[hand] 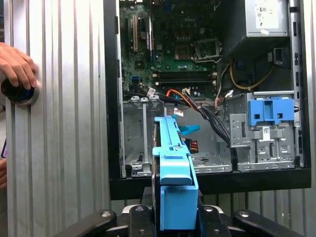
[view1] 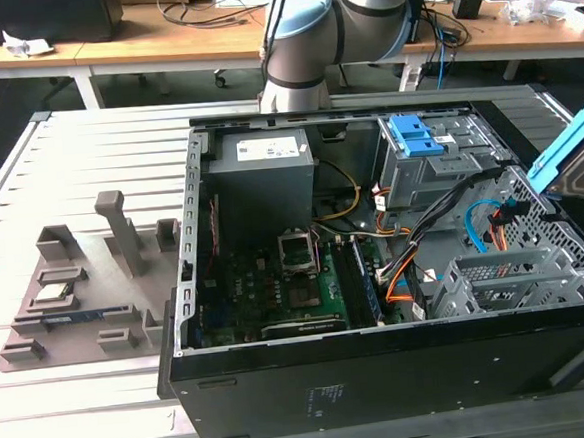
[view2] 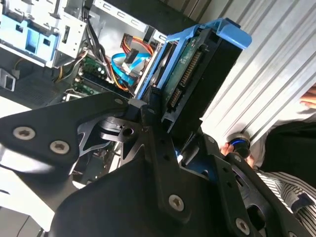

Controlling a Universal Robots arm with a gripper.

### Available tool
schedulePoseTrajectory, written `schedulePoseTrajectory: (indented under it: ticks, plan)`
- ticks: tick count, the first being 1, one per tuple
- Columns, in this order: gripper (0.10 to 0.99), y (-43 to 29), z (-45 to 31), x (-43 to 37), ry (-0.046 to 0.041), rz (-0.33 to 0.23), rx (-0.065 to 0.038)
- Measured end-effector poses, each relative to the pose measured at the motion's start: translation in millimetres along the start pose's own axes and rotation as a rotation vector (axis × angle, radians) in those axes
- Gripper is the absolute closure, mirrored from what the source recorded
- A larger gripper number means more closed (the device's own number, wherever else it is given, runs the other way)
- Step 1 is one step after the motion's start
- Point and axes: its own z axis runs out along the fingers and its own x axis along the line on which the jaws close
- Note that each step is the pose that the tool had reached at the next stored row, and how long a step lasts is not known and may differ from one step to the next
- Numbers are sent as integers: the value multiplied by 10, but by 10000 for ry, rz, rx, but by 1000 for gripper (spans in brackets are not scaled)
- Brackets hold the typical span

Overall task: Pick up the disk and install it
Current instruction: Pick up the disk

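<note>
We see a ribbed metal worktop [view1: 87,153] with an open black computer case [view1: 383,373] lying on its side on it. At the far edge, behind the case, stands the robot arm [view1: 309,37]. Inside the case, the grey power supply [view1: 264,171] sits at the far side. The green motherboard [view1: 288,299] lies nearer, and a silver drive cage [view1: 507,284] fills the near corner on the exterior view's right. Orange and blue cables run between them.

A grey moulded holder [view1: 76,284] rests on the worktop right beside the case, on the exterior view's left. A bay with a blue latch [view1: 413,135] sits at the far side of the case, beside the power supply.

The disk [view1: 568,145] is up in the air at the exterior view's right edge, tilted, above the cage end of the case and clear of it. In both wrist views the disk [hand: 175,182] stands on edge in its blue carrier, with its connector row [view2: 185,74] facing the second wrist camera. The pincer [view2: 173,121] is closed on the disk's lower end, its black fingers [view2: 150,106] pressed against the carrier.

In the first wrist view, a person's hand [hand: 17,66] rests on a round black button [hand: 19,94] on the worktop.
</note>
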Motion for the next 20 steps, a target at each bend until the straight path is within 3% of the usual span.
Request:
schedulePoseTrajectory:
  ticks: [5, 20]
  plan:
    - [722, -53, 145, 5, -3, 42, -4]
    - [722, -105, 437, 18, -2, 60, -14]
